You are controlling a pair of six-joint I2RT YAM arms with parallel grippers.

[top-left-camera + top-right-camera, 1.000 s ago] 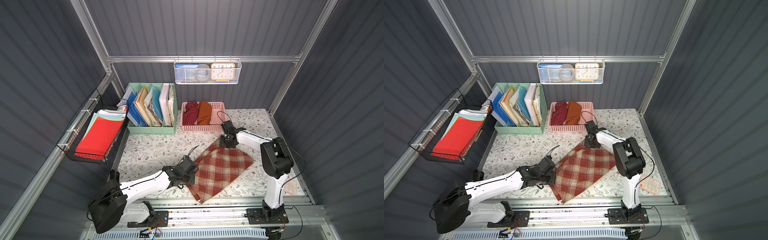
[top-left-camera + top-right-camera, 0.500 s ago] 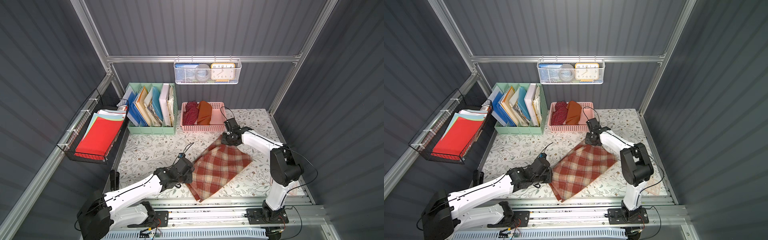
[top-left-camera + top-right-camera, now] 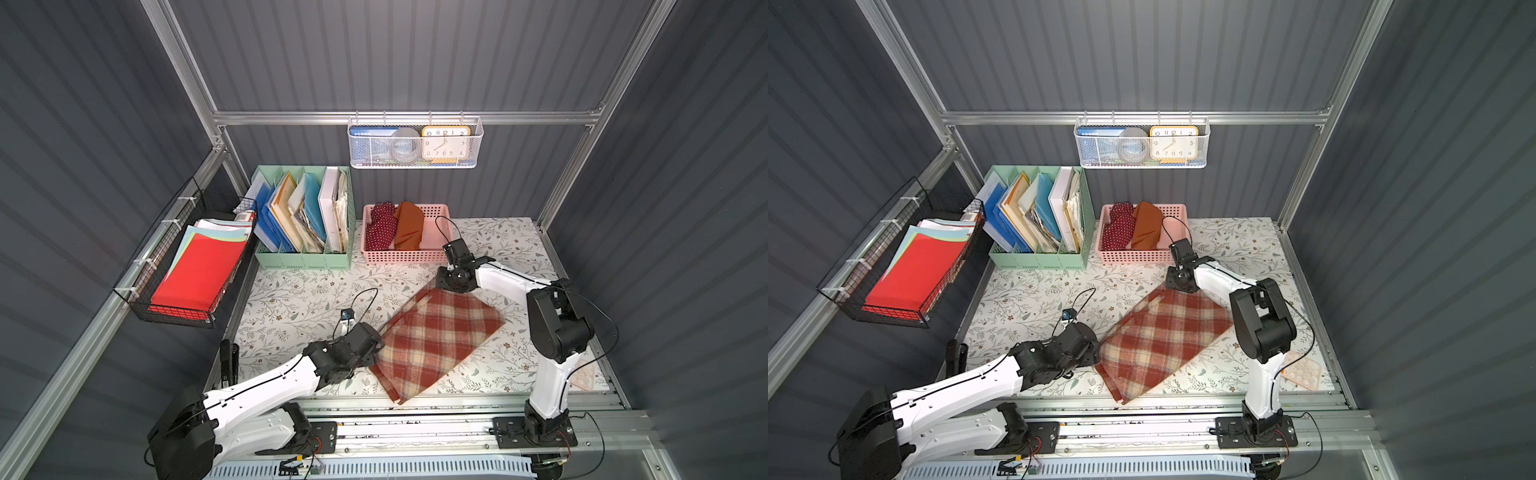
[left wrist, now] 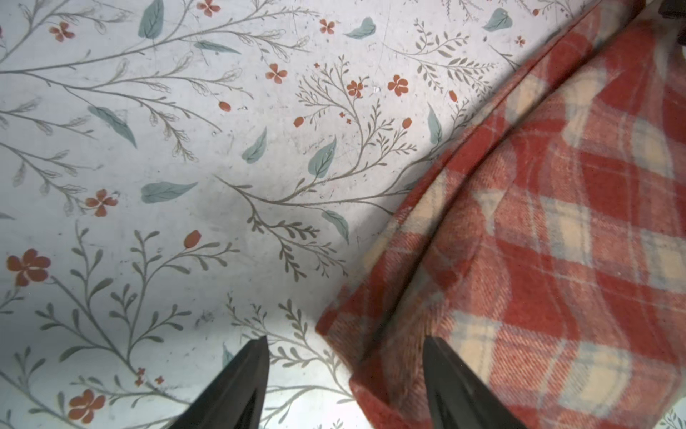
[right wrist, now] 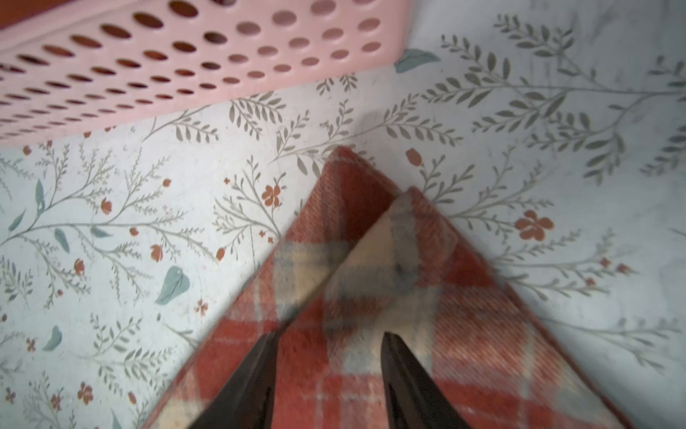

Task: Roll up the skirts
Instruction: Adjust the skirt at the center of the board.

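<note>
Plaid skirt (image 3: 436, 336) looks soft, thick, limp: pinch its left and far corners. Both jaws gape, holding nothing.

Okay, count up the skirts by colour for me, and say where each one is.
dark red polka-dot skirt: 1, in the pink basket
rust-orange skirt: 1, in the same basket
red-and-cream plaid skirt: 1, lying on the table
Total: 3 skirts
</note>
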